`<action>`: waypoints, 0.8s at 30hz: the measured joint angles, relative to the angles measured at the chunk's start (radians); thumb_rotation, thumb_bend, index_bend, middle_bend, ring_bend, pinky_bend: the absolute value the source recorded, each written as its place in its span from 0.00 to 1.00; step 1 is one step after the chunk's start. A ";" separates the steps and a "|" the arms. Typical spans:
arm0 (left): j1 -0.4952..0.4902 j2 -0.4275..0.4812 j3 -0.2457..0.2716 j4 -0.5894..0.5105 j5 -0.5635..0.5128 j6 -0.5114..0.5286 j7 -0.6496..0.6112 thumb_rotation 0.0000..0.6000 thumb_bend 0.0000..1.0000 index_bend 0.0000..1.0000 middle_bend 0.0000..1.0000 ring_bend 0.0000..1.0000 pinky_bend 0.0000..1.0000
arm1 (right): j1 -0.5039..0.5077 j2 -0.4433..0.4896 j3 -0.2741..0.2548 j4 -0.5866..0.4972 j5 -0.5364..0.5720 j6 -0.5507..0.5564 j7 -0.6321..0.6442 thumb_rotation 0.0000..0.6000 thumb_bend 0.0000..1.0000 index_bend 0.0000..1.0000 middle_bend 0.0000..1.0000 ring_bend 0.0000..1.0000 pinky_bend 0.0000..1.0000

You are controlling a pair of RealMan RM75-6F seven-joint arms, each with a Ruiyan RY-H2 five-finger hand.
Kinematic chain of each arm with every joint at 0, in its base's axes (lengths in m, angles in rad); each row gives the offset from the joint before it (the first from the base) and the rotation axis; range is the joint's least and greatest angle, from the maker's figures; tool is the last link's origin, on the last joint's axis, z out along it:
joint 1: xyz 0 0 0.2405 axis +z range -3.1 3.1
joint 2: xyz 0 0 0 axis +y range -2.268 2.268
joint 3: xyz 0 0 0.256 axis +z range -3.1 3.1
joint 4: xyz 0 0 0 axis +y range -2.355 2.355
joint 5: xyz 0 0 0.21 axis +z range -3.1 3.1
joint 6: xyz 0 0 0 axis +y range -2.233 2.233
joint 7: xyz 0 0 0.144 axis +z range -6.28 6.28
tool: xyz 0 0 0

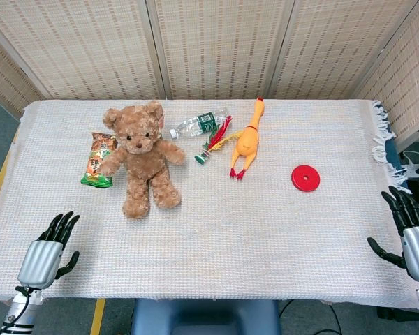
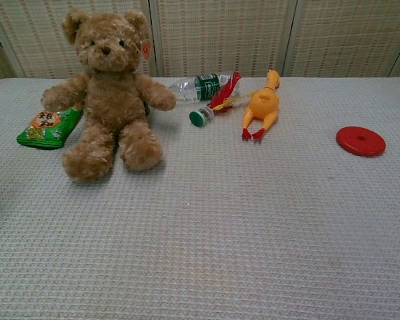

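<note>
My left hand (image 1: 47, 252) hovers over the table's near left corner, fingers spread and holding nothing. My right hand (image 1: 410, 234) is at the near right edge, also spread and empty. Neither hand shows in the chest view. A brown teddy bear (image 1: 141, 155) (image 2: 109, 90) sits upright on the white cloth, nearest to my left hand. A green snack bag (image 1: 99, 160) (image 2: 48, 126) sits by the bear's arm. A red disc (image 1: 305, 178) (image 2: 361, 141) lies nearest to my right hand.
A plastic water bottle (image 1: 199, 124) (image 2: 201, 87) lies on its side behind a feathered shuttlecock (image 1: 212, 144) (image 2: 215, 107). An orange rubber chicken (image 1: 246, 142) (image 2: 262, 105) lies beside them. Folding wicker screens (image 1: 216, 45) stand behind the table (image 1: 230, 237).
</note>
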 measured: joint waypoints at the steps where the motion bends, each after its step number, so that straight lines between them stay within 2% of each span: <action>1: 0.000 -0.001 0.000 0.002 0.000 0.000 0.001 1.00 0.38 0.00 0.00 0.02 0.36 | 0.000 0.000 -0.001 -0.001 -0.001 -0.001 0.003 1.00 0.11 0.00 0.00 0.00 0.13; 9: 0.000 -0.021 -0.011 0.013 -0.034 -0.006 0.022 1.00 0.38 0.00 0.00 0.02 0.37 | 0.008 0.002 -0.014 -0.009 -0.014 -0.034 0.017 1.00 0.11 0.00 0.00 0.00 0.13; 16: -0.003 -0.054 -0.030 0.029 -0.086 -0.022 0.027 1.00 0.38 0.00 0.00 0.03 0.37 | 0.019 -0.026 -0.011 0.034 -0.056 -0.010 0.114 1.00 0.11 0.00 0.00 0.00 0.13; 20: -0.013 -0.070 -0.042 0.036 -0.127 -0.051 0.044 1.00 0.38 0.00 0.00 0.03 0.37 | 0.018 -0.023 -0.009 0.031 -0.046 -0.012 0.086 1.00 0.11 0.00 0.00 0.00 0.13; 24: -0.044 -0.093 -0.081 0.035 -0.181 -0.087 0.078 1.00 0.38 0.00 0.00 0.05 0.37 | 0.012 -0.011 -0.008 0.030 -0.049 0.002 0.047 1.00 0.11 0.00 0.00 0.00 0.13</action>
